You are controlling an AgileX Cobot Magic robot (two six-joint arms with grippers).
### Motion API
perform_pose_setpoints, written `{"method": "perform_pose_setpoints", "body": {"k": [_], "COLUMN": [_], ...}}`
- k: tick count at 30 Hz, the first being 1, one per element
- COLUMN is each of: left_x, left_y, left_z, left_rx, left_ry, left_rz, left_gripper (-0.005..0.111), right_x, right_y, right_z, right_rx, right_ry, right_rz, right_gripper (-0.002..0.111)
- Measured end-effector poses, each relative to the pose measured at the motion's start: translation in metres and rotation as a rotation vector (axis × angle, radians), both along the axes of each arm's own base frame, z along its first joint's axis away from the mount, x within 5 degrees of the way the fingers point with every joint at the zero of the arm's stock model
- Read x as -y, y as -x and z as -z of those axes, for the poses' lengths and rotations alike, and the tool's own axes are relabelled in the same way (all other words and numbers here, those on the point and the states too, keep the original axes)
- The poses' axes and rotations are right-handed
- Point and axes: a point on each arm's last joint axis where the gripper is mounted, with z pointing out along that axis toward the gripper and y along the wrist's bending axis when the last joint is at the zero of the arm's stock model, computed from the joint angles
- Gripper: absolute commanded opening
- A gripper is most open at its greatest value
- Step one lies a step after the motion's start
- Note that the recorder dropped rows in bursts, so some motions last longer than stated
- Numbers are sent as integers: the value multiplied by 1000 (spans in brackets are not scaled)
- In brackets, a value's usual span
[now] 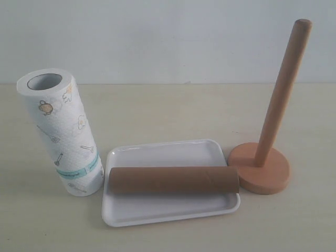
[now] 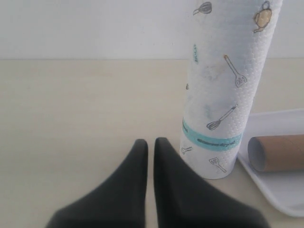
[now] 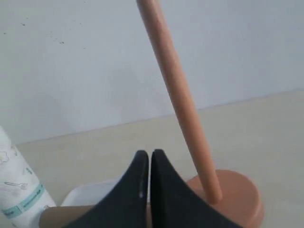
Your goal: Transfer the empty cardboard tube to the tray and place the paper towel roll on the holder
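The empty cardboard tube [image 1: 173, 179] lies lengthwise in the white tray [image 1: 157, 213]. The paper towel roll [image 1: 63, 131] stands upright on the table just left of the tray. The wooden holder [image 1: 262, 168] stands bare to the tray's right, with nothing on its rod. Neither gripper shows in the exterior view. In the left wrist view my left gripper [image 2: 150, 141] is shut and empty, close beside the paper towel roll [image 2: 223, 95], with the tube's end [image 2: 278, 152] further along. In the right wrist view my right gripper [image 3: 149, 153] is shut and empty near the holder [image 3: 183, 104].
A pale wall runs behind the beige table [image 1: 173, 110]. The table's bare surface stretches behind the tray and to the left of the roll.
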Motion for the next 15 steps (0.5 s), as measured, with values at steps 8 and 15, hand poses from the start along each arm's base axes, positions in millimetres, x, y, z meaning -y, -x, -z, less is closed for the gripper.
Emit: {"method": "perform_pose_setpoints", "body": {"k": [8, 15], "left_x": [0, 0], "left_y": [0, 0], "left_z": [0, 0], "left_rx": [0, 0], "left_ry": [0, 0], "left_rz": [0, 0], "left_gripper": [4, 4], "right_x": [1, 0], "right_y": [4, 5], "right_z": [-1, 12], "right_rx": [36, -51], "right_ry": [19, 189], "right_rz": [-6, -28], "right_gripper": [1, 1]}}
